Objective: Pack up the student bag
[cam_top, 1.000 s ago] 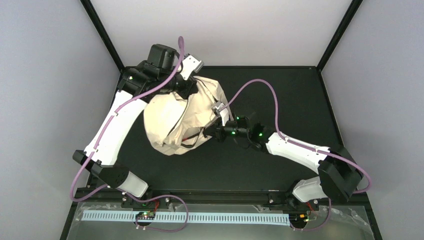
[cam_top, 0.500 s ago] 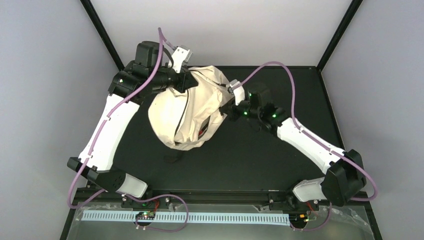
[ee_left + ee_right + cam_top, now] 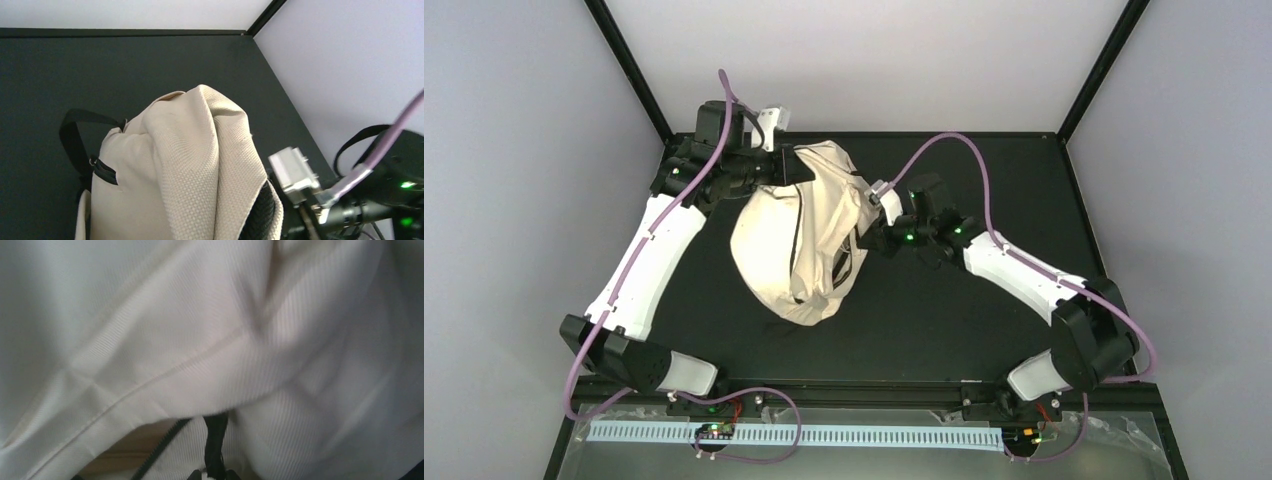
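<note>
The cream student bag [image 3: 774, 250] lies on the black table, its top lifted toward the back. My left gripper [image 3: 796, 167] is shut on a fold of the fabric at that top; in the left wrist view the bag [image 3: 185, 165] fills the lower frame and hides my fingers. My right gripper [image 3: 871, 238] presses against the bag's right side. In the right wrist view, the two tips of my right gripper [image 3: 212, 474] sit close on either side of a black pull strip [image 3: 216, 440], beside dark zipper teeth [image 3: 160, 450]. Cream cloth [image 3: 200, 340] fills the remainder of that view.
A black strap loop [image 3: 75, 135] hangs off the bag's far side. The right arm's wrist camera [image 3: 295, 170] sits close to the bag. Purple cables [image 3: 964, 150] arch over both arms. Grey walls and black posts [image 3: 624, 70] enclose the table [image 3: 984, 170].
My right gripper has shifted a little to the right and back at the bag's right side. My left gripper has held the bag's top roughly in place. The bag has turned and stretched.
</note>
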Controlling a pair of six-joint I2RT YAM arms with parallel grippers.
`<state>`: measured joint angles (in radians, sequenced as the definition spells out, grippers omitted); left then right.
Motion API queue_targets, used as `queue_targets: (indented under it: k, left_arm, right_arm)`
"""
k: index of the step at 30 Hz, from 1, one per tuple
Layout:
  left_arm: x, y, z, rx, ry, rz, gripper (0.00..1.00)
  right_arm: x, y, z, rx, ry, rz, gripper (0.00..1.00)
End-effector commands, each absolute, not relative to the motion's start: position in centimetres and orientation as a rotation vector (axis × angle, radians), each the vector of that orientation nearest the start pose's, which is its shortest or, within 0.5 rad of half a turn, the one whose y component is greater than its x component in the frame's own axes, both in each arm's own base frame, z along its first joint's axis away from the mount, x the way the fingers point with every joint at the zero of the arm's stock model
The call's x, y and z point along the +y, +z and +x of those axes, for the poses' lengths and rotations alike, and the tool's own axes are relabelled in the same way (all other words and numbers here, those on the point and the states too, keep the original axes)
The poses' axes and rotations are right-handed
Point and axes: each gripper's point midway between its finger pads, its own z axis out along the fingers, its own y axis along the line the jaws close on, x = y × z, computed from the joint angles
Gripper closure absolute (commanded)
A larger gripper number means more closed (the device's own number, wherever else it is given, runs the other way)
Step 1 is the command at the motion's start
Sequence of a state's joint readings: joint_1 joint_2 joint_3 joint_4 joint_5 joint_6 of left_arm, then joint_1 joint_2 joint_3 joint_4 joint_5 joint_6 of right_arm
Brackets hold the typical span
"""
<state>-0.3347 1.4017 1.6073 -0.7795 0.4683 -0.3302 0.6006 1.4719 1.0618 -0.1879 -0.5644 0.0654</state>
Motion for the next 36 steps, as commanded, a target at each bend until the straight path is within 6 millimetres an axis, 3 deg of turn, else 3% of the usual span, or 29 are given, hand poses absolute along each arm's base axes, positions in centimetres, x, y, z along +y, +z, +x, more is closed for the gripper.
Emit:
queue_targets:
  k: [1, 15, 24, 26, 30, 36]
  left_arm:
    - [-21.3, 42.3, 34.7, 1.97, -1.007, 0.306, 0.98]
    - [-21.7, 42.0, 34.3, 1.953, -1.023, 0.346, 0.98]
    - [-21.6, 42.6, 34.0, 1.937, -1.025, 0.352, 0.98]
    - [-21.7, 42.6, 34.0, 1.934, -1.03, 0.355, 0.98]
    - [-21.7, 42.6, 34.0, 1.931, -1.029, 0.362, 0.98]
    - [-20.2, 42.5, 34.8, 1.912, -0.918, 0.37, 0.98]
  right_arm:
    - [32.8, 21.4, 30.0, 1.972, 1.091, -0.826, 0.86]
    - [32.7, 22.6, 32.2, 1.922, 0.948, -0.769, 0.74]
    - [33.2, 21.7, 32.8, 1.941, 0.978, -0.733, 0.72]
    - [33.1, 21.3, 33.0, 1.946, 0.971, -0.722, 0.75]
    - [33.4, 21.5, 33.1, 1.938, 0.981, -0.727, 0.93]
    - [32.8, 20.3, 31.6, 1.969, 1.003, -0.747, 0.99]
